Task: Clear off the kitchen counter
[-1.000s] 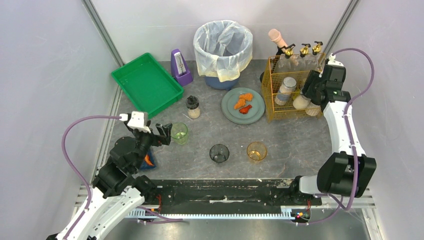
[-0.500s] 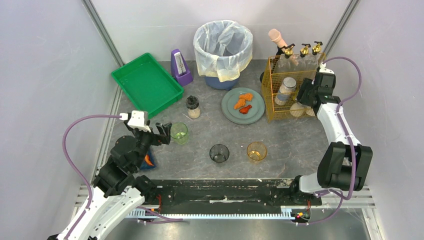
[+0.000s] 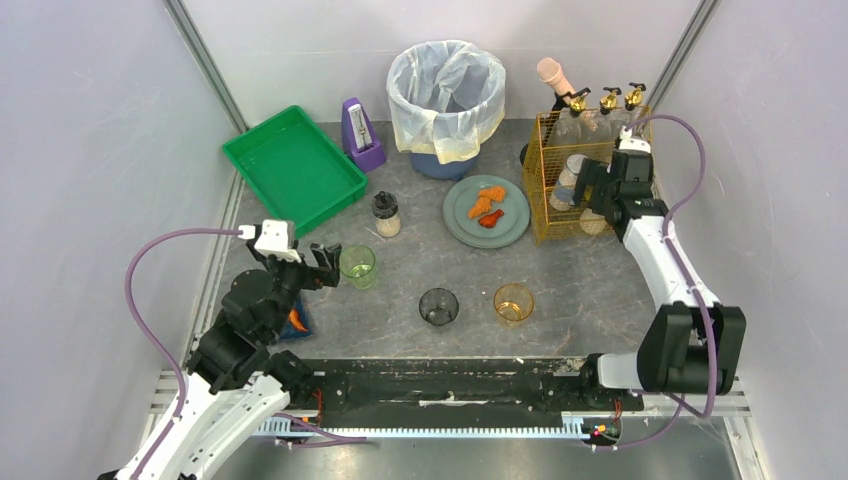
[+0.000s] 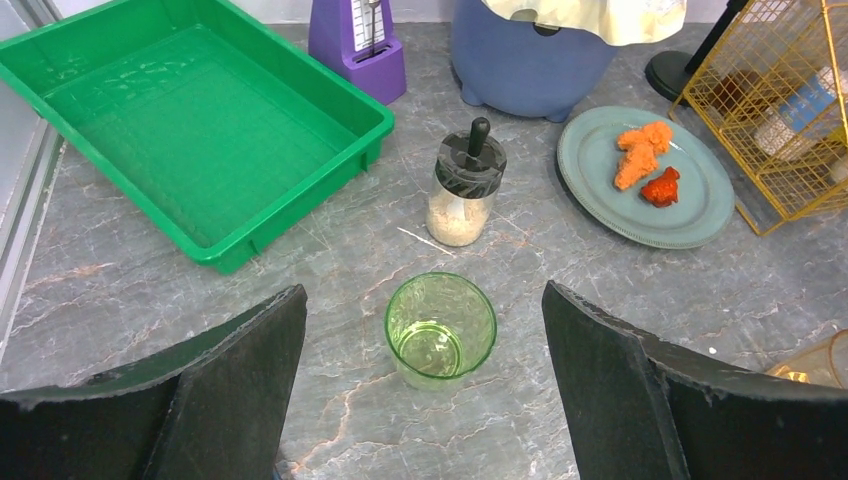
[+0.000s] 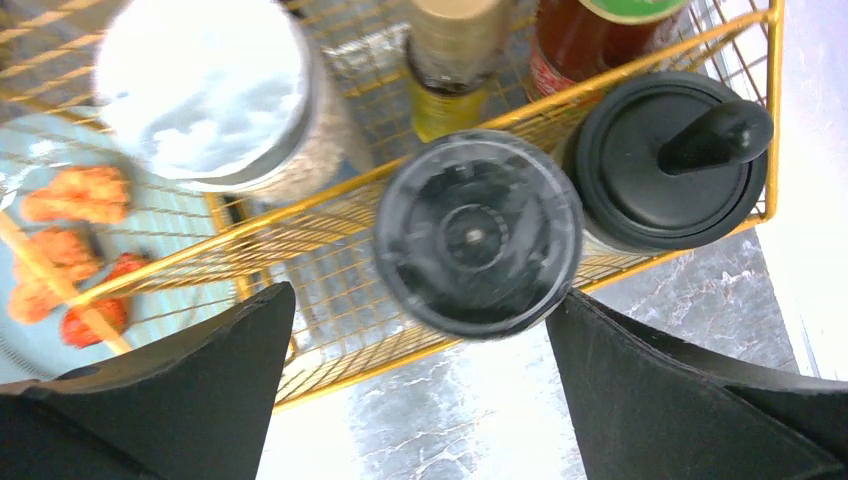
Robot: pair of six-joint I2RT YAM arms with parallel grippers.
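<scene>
The kitchen counter (image 3: 590,290) is dark grey marbled stone, also in the left wrist view (image 4: 600,300). On it stand a green glass (image 3: 358,266), a dark glass (image 3: 438,306), an amber glass (image 3: 513,302), a black-topped shaker (image 3: 386,213) and a grey plate (image 3: 455,222) with orange food. My left gripper (image 3: 328,266) is open and empty, just left of the green glass (image 4: 441,330), which lies between and ahead of my fingertips (image 4: 422,295). My right gripper (image 3: 592,190) is open and empty above the yellow wire basket (image 3: 545,180), over a black-lidded jar (image 5: 478,232).
A green tray (image 3: 293,168), a purple metronome (image 3: 361,135) and a lined bin (image 3: 446,95) stand at the back. The basket (image 5: 370,374) holds several jars and bottles. An orange and blue item (image 3: 296,320) lies partly hidden under my left arm. A black rail (image 3: 440,385) runs along the near edge.
My right arm has moved slightly left and down, still over the basket's jars. The left arm and the glasses have not moved.
</scene>
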